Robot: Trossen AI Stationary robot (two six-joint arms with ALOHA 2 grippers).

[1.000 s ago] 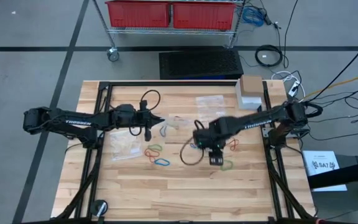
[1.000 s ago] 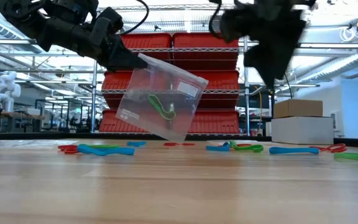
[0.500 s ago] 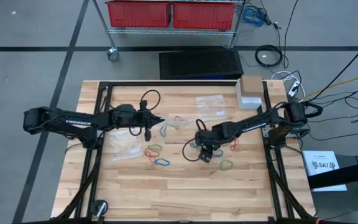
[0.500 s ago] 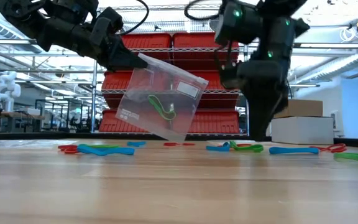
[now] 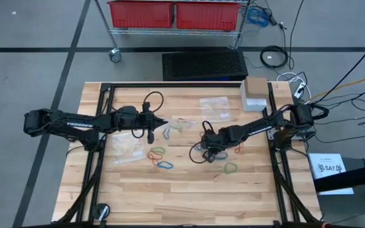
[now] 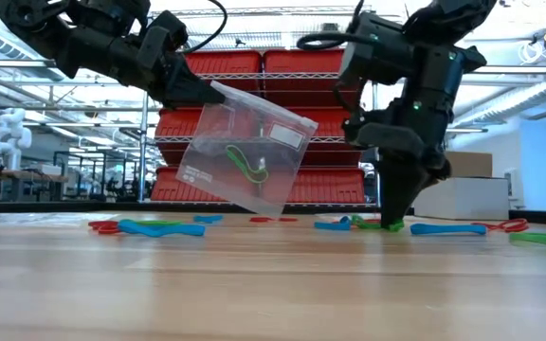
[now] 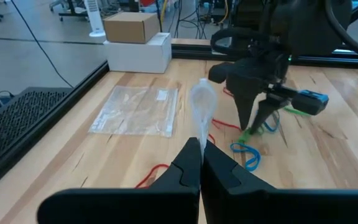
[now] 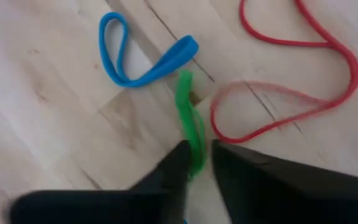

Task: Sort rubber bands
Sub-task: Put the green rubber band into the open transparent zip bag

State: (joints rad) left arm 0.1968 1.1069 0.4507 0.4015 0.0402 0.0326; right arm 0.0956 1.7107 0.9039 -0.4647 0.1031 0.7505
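Observation:
My left gripper (image 6: pixel 207 95) is shut on a clear plastic bag (image 6: pixel 245 147) that hangs above the table's middle with a green rubber band inside. My right gripper (image 8: pixel 197 155) points steeply down at the table, right of the middle (image 5: pixel 209 147), and is shut on a green rubber band (image 8: pixel 188 118). A blue rubber band (image 8: pixel 135 62) and a red rubber band (image 8: pixel 297 81) lie flat on the wood just beyond it. More rubber bands (image 5: pixel 159 154) lie loose between the two arms. My left gripper pinches the bag's top edge (image 7: pixel 202 109) between its two fingers, coming nearly level from the table's left. The bag hangs tilted below and beyond the fingers, clear of the table. My right gripper pinches the near end of the green rubber band (image 8: pixel 194 146) between its two fingertips, from above and pointing down. The rest of the band lies on the table, stretching away from the fingers.
A clear bag with bands (image 5: pixel 127 150) lies at the table's left, another clear bag (image 5: pixel 214 107) near the far edge. A cardboard box on a white box (image 5: pixel 255 94) stands at the far right corner. A green band (image 5: pixel 231 168) lies right of the middle.
My right gripper has come down to the table, shifting a little toward the far edge, has rolled about its own line, and its fingers have closed on the green rubber band. My left gripper and its bag have kept still.

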